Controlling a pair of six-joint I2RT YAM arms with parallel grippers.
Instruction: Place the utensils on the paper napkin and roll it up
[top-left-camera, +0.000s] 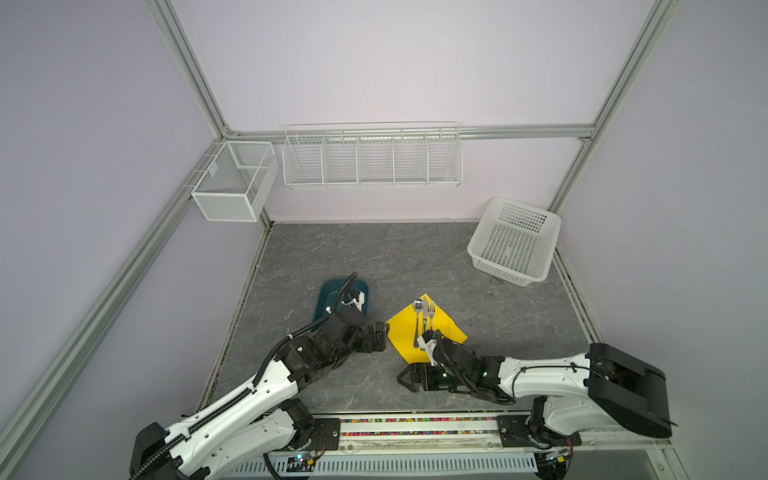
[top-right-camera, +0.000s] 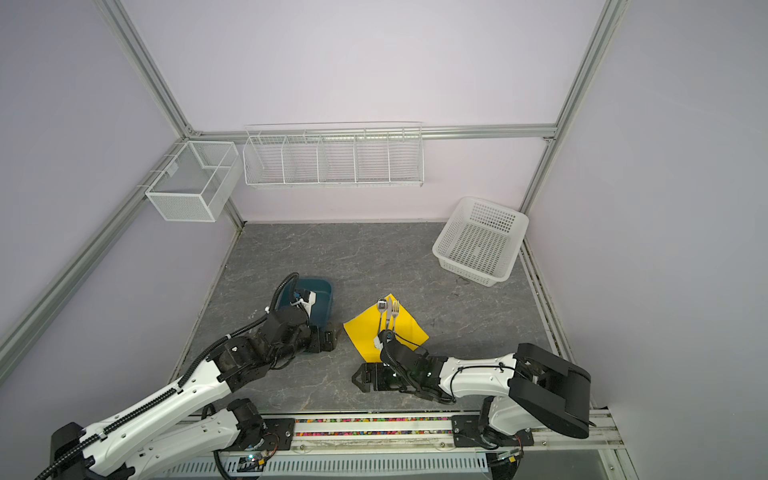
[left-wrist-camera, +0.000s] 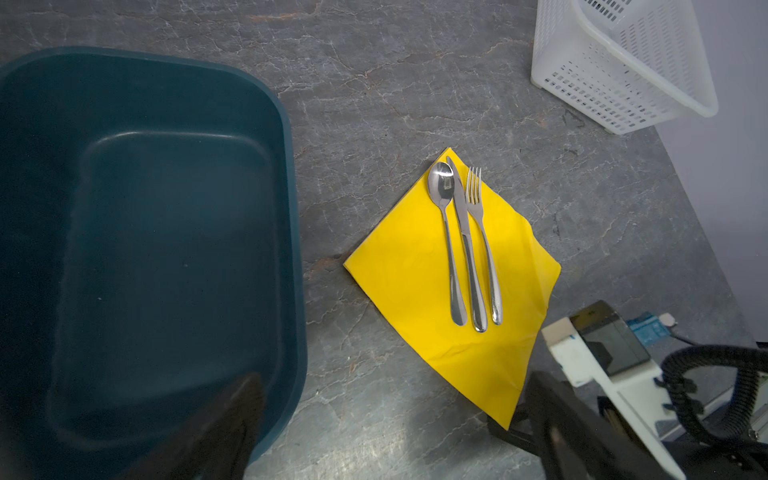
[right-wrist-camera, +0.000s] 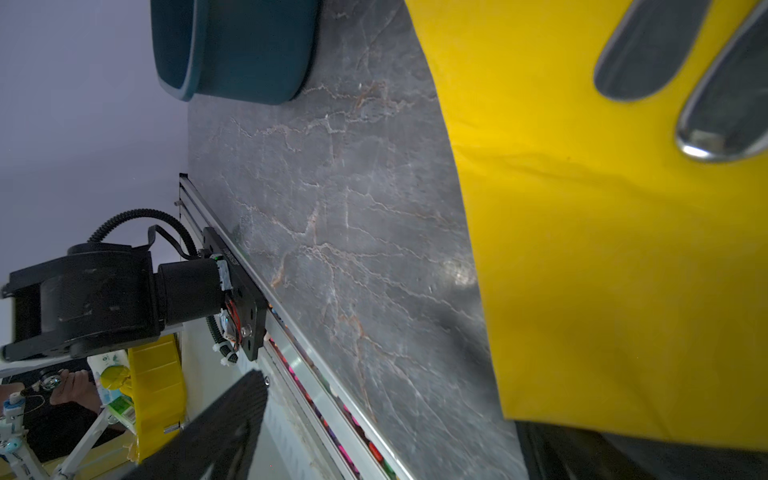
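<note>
While the dark teal tray (top-left-camera: 326, 293) sits off at the left, the left gripper (top-left-camera: 380, 336) just beside it hovers at the left corner of the paper napkin (top-left-camera: 401, 332), jaws wide apart and holding nothing. The napkin lies spread as a diamond on the surface (top-left-camera: 374, 257), and on it the utensils (top-left-camera: 424, 318) rest side by side, spoon (left-wrist-camera: 451, 249), knife (left-wrist-camera: 467, 249), then fork (left-wrist-camera: 486, 249), heads toward the far corner. So the placing looks done, and what remains, as I read it, is the roll. At the napkin's near corner the right gripper (top-left-camera: 409, 376) sits low, jaws likewise apart. The right wrist view shows the yellow edge close by one finger, though I cannot tell whether they touch. I would pinch only the thin paper at one corner, lift it gently over the handles, and have the other jaws steady the metal so the three pieces neither fan out nor slide. Tugged hard, such paper would likely tear. The white basket (top-left-camera: 509, 272), far right, is well clear.
</note>
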